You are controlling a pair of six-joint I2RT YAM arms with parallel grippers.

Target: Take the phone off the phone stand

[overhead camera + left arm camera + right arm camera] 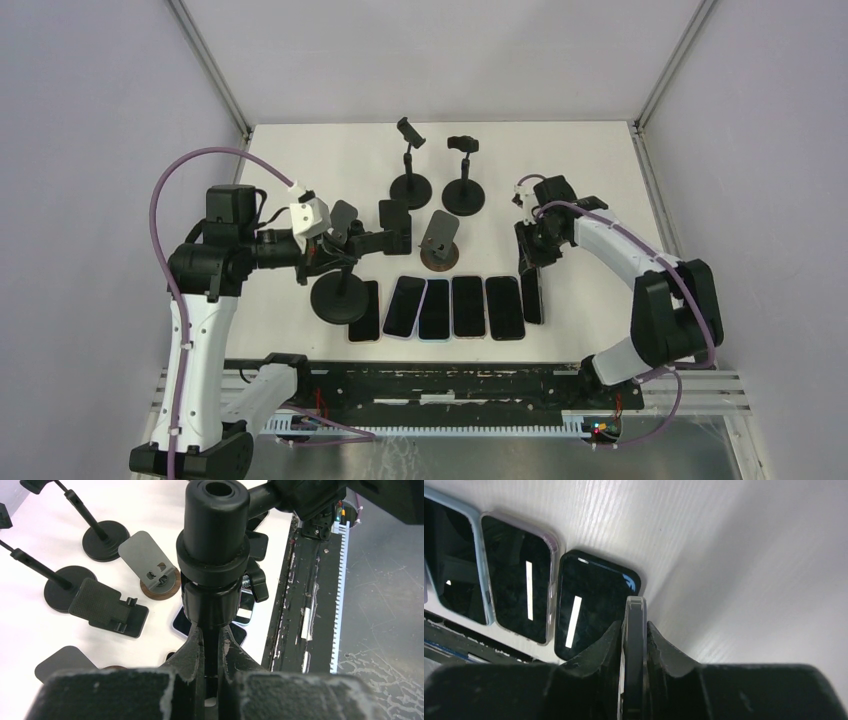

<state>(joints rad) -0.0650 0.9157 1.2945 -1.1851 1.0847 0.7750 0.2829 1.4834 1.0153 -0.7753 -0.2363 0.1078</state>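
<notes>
The overhead camera sits high behind both arm bases and looks down on the whole white surface. The left wrist camera peers past the left hand, right up against the phone stand, with the near rail beyond. The right wrist camera looks steeply down, close in, past the right hand and its phone onto the row of phones. The overhead view shares that row.

No legible text, labels or numbers.

The white table carries a row of dark phones lying flat near its front edge. Behind them stand a wood-based stand, a folding stand and a wide round-based stand at the left. Two tall pole stands are at the back.
</notes>
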